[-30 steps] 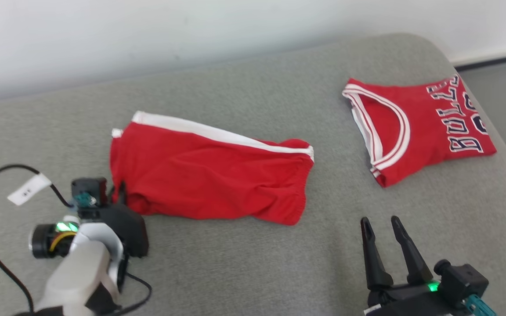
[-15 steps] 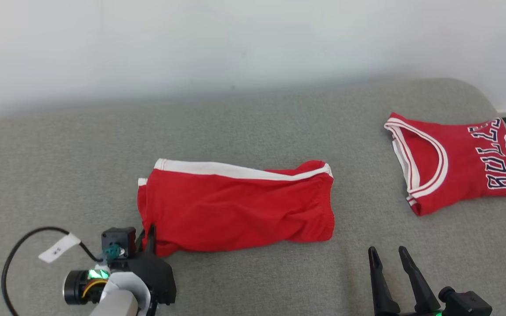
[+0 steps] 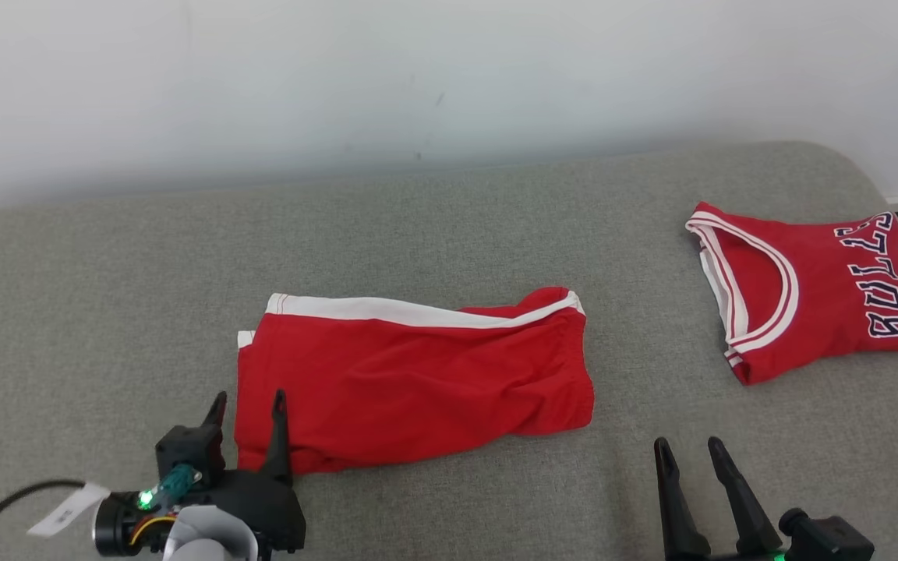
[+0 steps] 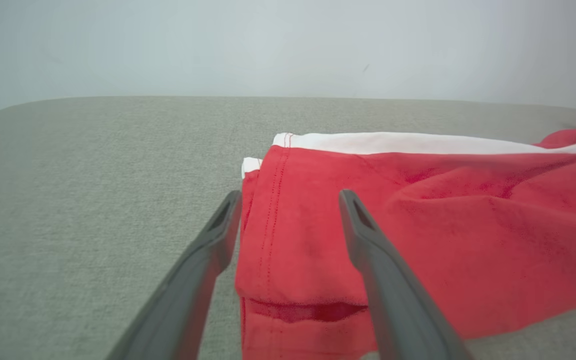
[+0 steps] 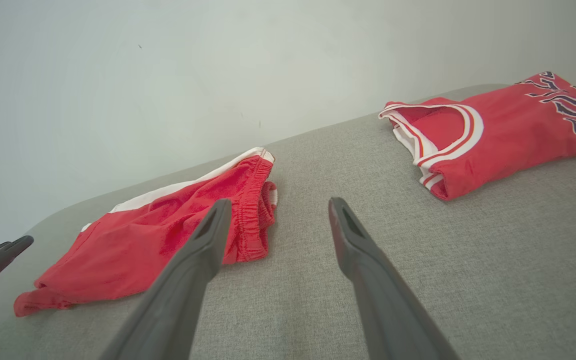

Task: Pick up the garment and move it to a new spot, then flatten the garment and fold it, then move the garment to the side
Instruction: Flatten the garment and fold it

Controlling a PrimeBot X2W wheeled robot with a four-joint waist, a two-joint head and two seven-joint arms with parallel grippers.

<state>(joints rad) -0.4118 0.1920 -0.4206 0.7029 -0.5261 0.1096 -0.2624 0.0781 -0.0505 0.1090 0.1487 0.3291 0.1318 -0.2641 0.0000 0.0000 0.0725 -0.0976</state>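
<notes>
A pair of red shorts (image 3: 410, 374) lies folded over on itself near the middle of a grey upholstered cushion (image 3: 449, 226), its white side stripe (image 3: 387, 310) running along the far edge and its gathered waistband turned toward the robot's right. The cloth is mostly flat, with soft wrinkles across the top layer and a doubled hem showing at the near left corner. At that corner sits the left gripper (image 3: 249, 399), its two dark fingers spread apart and pointing away from the robot — one over the bare cushion just beside the shorts' edge, the other over the red fabric, with nothing pinched between them. Whether either finger touches the cloth cannot be told. A black cable with a white tag (image 3: 67, 510) trails from that wrist toward the lower left. The right gripper (image 3: 688, 446) hovers at the lower right over bare cushion, near the waistband end but clear of it — its fingers likewise parted and empty. Farther right, well apart from the shorts, a folded red jersey (image 3: 815, 296) with white-trimmed neckline and dark lettering rests near the cushion's rounded end, below a pale wall (image 3: 418, 78).
</notes>
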